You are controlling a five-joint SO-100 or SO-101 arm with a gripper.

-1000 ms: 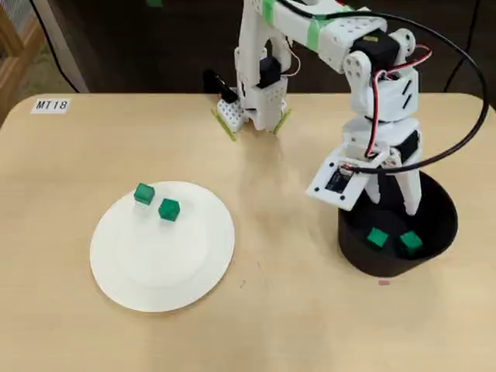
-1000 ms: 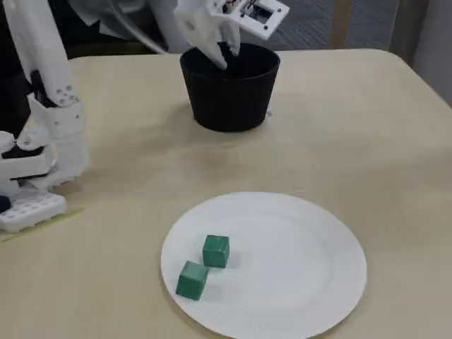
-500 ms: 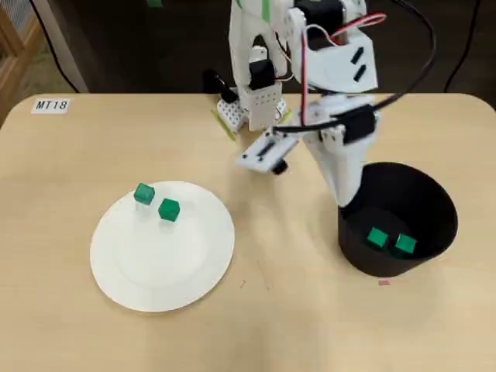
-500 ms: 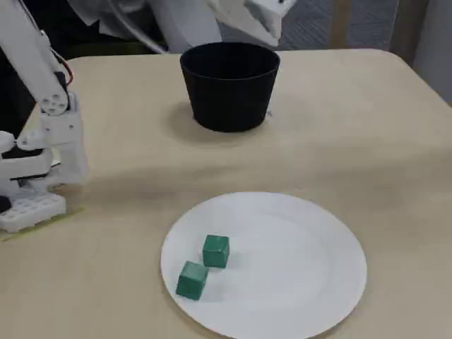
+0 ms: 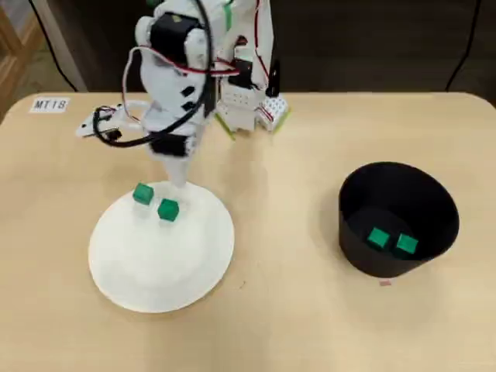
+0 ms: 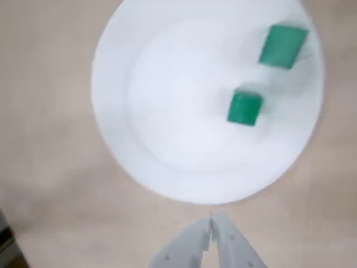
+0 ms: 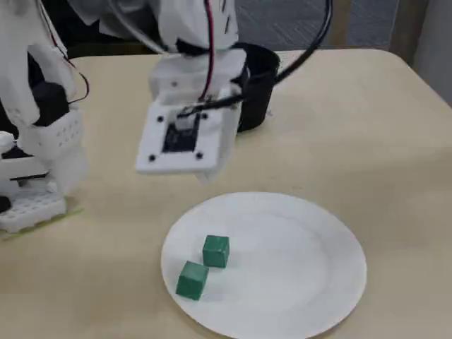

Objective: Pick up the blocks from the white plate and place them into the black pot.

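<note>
The white plate (image 5: 155, 271) lies on the left of the table with two green blocks on its far part, one (image 5: 142, 194) near the rim and one (image 5: 168, 210) beside it. The black pot (image 5: 364, 260) stands at the right with two more green blocks (image 5: 378, 238) (image 5: 406, 246) inside. My gripper (image 5: 178, 178) hangs above the plate's far edge, shut and empty. In the wrist view the shut fingertips (image 6: 211, 223) sit just outside the plate (image 6: 167, 111), with the blocks (image 6: 244, 108) (image 6: 283, 46) ahead. The fixed view shows the gripper (image 7: 203, 175) above the plate (image 7: 296, 268), both blocks (image 7: 215, 251) (image 7: 191, 280), and the pot (image 7: 258, 78) behind.
The arm's white base (image 5: 240, 101) stands at the table's far edge with loose cables (image 5: 108, 132) to its left. A paper label (image 5: 49, 105) lies at the far left corner. Bare tan tabletop lies between plate and pot.
</note>
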